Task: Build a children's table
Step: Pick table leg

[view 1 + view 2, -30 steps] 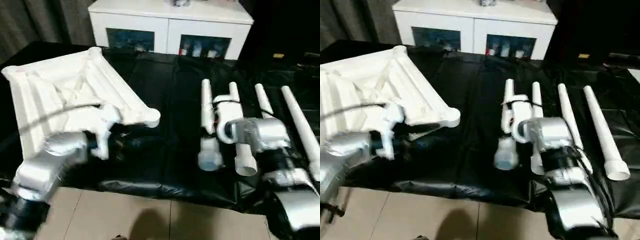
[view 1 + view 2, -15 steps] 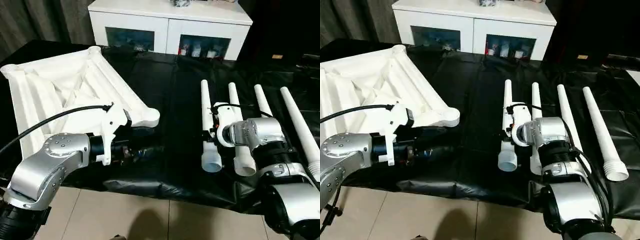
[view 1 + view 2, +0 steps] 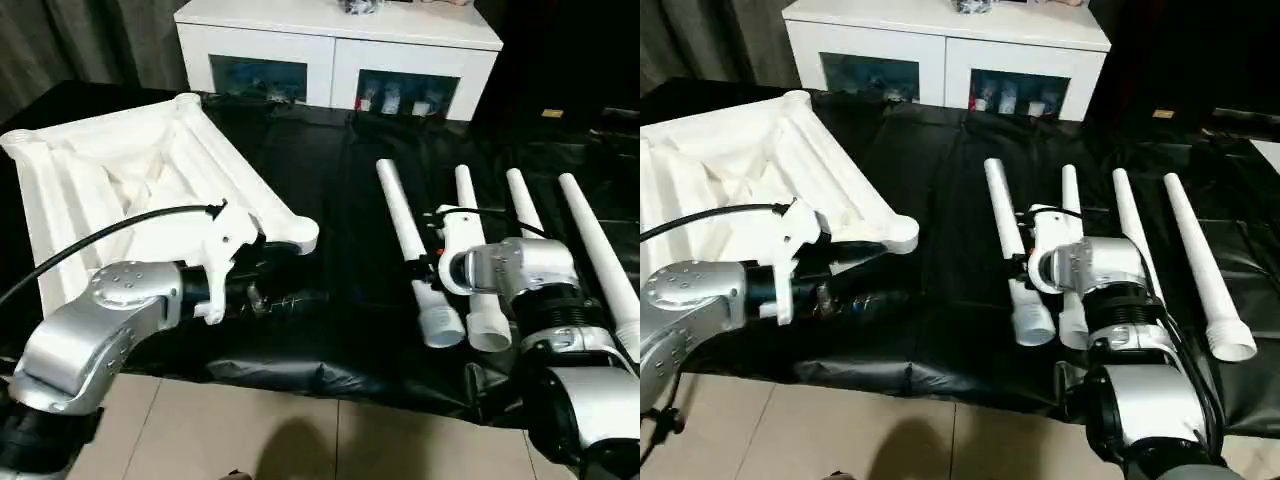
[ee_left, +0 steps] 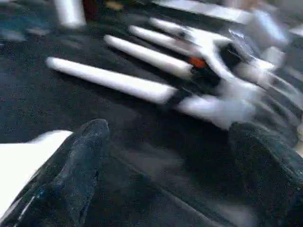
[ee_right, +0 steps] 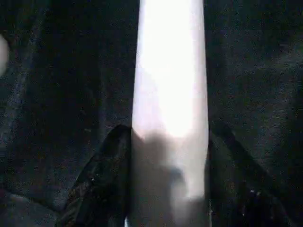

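White tube leg (image 3: 408,238) — leftmost of four beside the tabletop (image 3: 130,190), long axis slanting away toward the cabinet (image 3: 335,50) — gripped near its wide end by right gripper (image 5: 165,189); left gripper (image 4: 165,184), jaws wide and empty, lies farther off.

Hidden and cut off

The tabletop (image 3: 730,180) runs past the picture's edge; the right gripper's (image 5: 165,179) fingers (image 5: 102,175) flank a leg (image 5: 170,94) whose ends are cropped.
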